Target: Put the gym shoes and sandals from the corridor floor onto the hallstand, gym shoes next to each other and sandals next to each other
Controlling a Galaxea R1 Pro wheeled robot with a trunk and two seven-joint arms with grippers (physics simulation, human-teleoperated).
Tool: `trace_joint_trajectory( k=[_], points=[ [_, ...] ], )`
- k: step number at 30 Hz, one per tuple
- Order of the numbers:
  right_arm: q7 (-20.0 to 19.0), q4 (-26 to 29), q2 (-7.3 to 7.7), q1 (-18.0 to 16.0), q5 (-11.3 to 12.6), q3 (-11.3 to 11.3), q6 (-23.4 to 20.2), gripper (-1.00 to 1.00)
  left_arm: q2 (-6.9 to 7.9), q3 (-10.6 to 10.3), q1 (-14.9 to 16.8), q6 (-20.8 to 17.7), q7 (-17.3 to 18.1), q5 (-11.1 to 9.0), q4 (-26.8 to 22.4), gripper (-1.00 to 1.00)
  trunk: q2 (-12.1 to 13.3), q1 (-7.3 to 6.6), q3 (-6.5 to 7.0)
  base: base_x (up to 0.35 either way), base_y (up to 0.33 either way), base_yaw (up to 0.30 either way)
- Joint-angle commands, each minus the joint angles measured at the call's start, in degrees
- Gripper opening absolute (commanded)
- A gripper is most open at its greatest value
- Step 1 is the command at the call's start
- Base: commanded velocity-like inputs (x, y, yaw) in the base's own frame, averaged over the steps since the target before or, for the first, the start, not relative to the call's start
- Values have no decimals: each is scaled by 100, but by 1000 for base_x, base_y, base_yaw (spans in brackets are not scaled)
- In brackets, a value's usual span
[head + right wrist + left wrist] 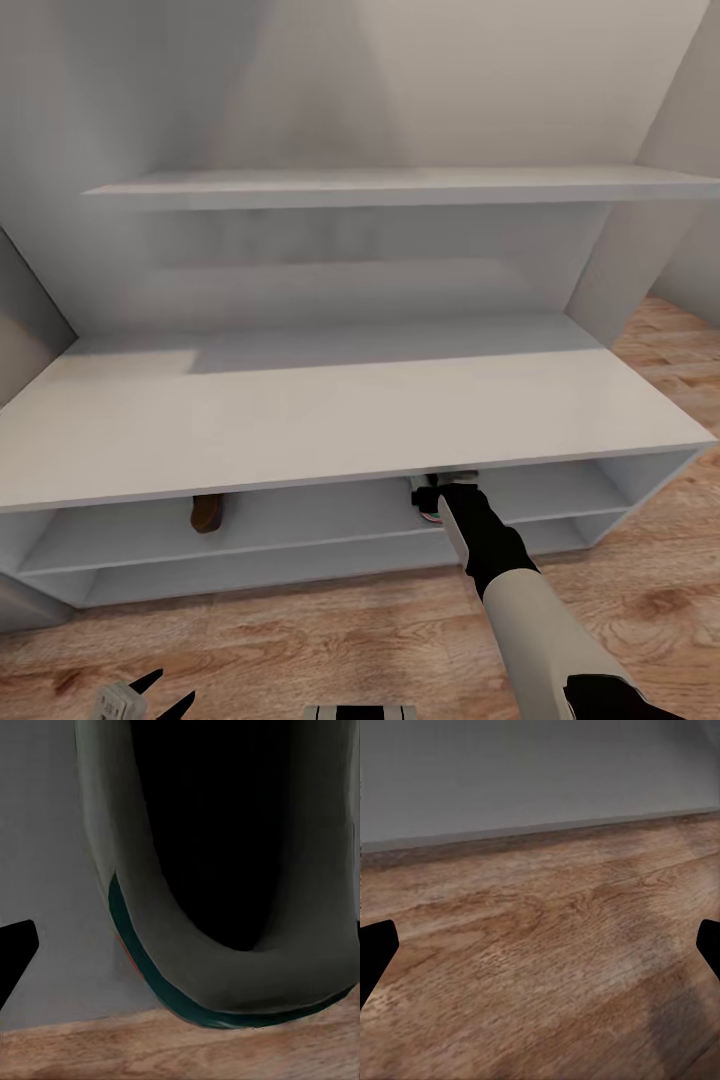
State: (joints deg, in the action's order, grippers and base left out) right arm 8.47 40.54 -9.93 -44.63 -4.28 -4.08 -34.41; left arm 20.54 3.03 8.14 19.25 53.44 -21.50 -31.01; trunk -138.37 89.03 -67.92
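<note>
The pale rack (330, 420) stands on the wood floor (330, 640). On its upper low shelf (320, 520), under the bench top, a brown sandal (206, 512) lies toward the left and a gym shoe (430, 500) near the middle, well apart. The shoe's heel (225, 967) sits at the shelf's front edge.

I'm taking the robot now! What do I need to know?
Right gripper: reaching into the rack's upper low shelf at a gym shoe; whether the jaws hold it, I can't tell.
Left gripper: open, nothing in it, low over the floor.
One sandal sits on the same shelf, further left.
Left: the other shoe and sandal, each set beside its partner.
</note>
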Motion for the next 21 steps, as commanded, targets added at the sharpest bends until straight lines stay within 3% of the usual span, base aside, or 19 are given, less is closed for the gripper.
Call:
trace_joint_trajectory(
  k=[1, 10, 21],
  points=[
    [-12, 7, -7, -2, -44, -22, -31, 100, 0, -1, 3, 16, 26, -21, 7, 100, -2, -1, -5, -104, 0, 0],
    [-12, 7, -7, -2, -46, -22, -31, 100, 1, 4, 3, 17, 26, -21, 7, 100, -2, -1, -5, -286, -8, 0],
    [-16, 0, -7, -2, -42, -30, -31, 100, -1, 3, 3, 17, 26, -21, 7, 100, -2, -1, -5, -326, -120, 0]
  ],
)
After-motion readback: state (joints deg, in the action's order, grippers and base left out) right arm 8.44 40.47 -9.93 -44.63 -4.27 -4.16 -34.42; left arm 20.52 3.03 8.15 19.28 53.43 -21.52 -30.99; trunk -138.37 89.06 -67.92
